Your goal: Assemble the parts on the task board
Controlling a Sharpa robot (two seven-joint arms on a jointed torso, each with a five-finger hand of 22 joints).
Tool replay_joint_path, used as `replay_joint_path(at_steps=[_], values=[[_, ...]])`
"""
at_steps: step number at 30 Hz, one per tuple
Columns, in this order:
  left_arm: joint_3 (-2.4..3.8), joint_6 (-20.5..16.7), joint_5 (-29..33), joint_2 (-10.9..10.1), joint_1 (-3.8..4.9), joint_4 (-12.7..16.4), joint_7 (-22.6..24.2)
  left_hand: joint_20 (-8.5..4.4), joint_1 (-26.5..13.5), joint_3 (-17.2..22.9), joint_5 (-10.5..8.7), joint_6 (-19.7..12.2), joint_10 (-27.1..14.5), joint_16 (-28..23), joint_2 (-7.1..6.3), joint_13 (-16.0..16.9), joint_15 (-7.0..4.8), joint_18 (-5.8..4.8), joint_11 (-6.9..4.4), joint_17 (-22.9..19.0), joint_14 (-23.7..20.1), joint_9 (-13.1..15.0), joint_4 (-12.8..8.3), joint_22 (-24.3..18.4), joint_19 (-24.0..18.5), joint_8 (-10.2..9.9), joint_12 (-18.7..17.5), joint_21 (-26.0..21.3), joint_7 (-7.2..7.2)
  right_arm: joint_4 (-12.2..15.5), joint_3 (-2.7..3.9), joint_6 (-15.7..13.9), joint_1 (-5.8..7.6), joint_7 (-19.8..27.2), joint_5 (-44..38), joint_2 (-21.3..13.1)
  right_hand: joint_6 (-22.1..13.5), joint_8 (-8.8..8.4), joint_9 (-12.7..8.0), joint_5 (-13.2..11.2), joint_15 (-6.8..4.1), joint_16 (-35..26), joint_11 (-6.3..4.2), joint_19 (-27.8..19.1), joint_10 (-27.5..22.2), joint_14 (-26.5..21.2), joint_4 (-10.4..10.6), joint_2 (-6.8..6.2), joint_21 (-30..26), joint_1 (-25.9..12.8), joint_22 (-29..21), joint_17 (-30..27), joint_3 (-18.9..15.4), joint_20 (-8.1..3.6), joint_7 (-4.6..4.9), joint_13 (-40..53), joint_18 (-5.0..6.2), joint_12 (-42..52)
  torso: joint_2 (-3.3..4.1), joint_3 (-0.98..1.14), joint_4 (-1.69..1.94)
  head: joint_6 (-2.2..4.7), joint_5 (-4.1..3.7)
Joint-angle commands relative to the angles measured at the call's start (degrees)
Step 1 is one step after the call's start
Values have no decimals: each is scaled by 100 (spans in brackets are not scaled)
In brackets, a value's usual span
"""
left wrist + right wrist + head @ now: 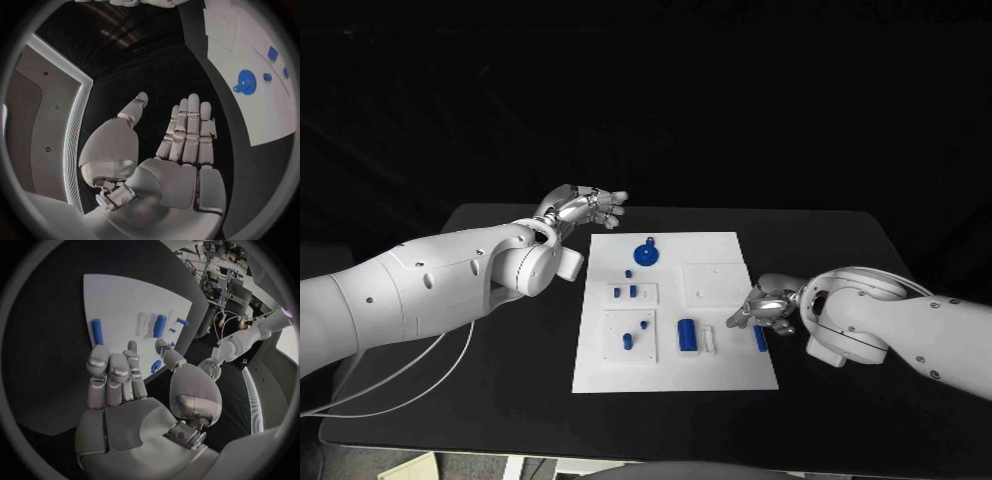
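The white task board (733, 250) lies mid-table with several blue parts on it. A blue disc with a peg (646, 254) (245, 81) is near its far edge. A blue cylinder (687, 334) (160, 326) and an empty white holder (710, 340) lie near the front. A blue bar (760, 338) (97, 331) lies at the board's right edge. My right hand (764, 310) (119, 375) hovers over that edge, fingers apart and empty, tips just short of the bar. My left hand (584, 207) (187, 135) is held flat and empty off the board's far left corner.
Small blue pieces (626, 292) stand in a raised plate on the board's left side, and two more (638, 333) in the plate nearer the front. A bare square plate (715, 283) sits right of the middle. Black table (834, 240) surrounds the board.
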Motion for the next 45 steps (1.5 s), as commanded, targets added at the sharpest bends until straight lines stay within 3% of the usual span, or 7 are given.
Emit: replay_joint_path(at_steps=[1,10,13,25,30,35,45], values=[[2,57,20,6,6,17,33,-3,-19,-5,9,-14,-30,-34,23,-9,13,111,-1,10,46,-6,-11,6,41,34,26,-30,-27,-24,53,-111,29,74,-376,-136,1,-35,11,-30,-39,-33,17,11,39,-14,-4,6,-35,71,39,-3,-18,-23,20,6,416,-31,1,3,-5,22,-45],[-1,79,20,5,5,27,29,-3,-22,-6,6,-12,-27,-37,23,-8,13,110,-2,14,49,-7,-11,8,42,35,27,-32,-27,-349,57,157,77,-39,-729,-367,-16,-37,26,-30,-34,-38,22,16,37,-13,86,-67,-49,27,30,-6,-85,-26,26,7,416,-41,6,6,-2,38,-134],[-1,83,20,6,5,23,27,-3,-23,-6,6,-12,-26,-38,22,-8,13,110,-2,15,49,-7,-10,9,43,35,28,-33,-27,-363,-1,277,59,-59,-686,-320,-42,-48,28,-30,-30,-42,28,8,25,-17,116,-105,-55,-22,30,-6,-149,-26,32,9,416,-50,6,4,-2,33,-152],[-4,107,20,18,4,12,15,-2,-27,-7,4,-12,-25,-41,24,-9,13,110,-2,18,51,-9,-8,11,44,36,28,-35,-27,-409,-81,439,-273,-135,-676,-118,-150,-101,27,-29,-4,-67,57,-41,-32,-36,251,-112,-90,-207,28,-12,-343,-30,62,18,416,-79,7,0,17,0,-184],[-4,105,20,8,4,10,18,-2,-30,-8,2,-12,-25,-42,24,-9,13,110,-2,20,52,-9,-6,11,45,36,28,-36,-27,-445,-126,498,-358,-154,-848,-62,-167,-108,33,-29,1,-73,61,-70,-53,-45,290,-58,-99,-390,36,-10,-515,-28,66,25,416,-86,8,-5,13,-20,-179],[-4,107,20,3,4,10,19,-2,-32,-9,1,-12,-24,-43,24,-9,13,110,-3,21,52,-10,-4,12,45,36,29,-38,-28,-514,-136,416,-420,-152,-1082,14,-171,-109,50,-28,-8,-79,52,-118,-72,-57,78,118,-105,-494,57,0,-809,-56,57,42,416,-88,8,0,13,-36,-174],[-5,111,20,-13,4,10,19,-2,-36,-8,1,-13,-23,-46,26,-9,13,110,-3,24,53,-11,-2,13,47,36,29,-40,-27,-690,-138,312,-470,-130,-1188,132,-139,-100,61,-29,-17,-79,41,-117,-53,-53,-73,399,-105,-486,62,7,-930,-67,46,48,416,-86,8,-2,8,-45,-169]])
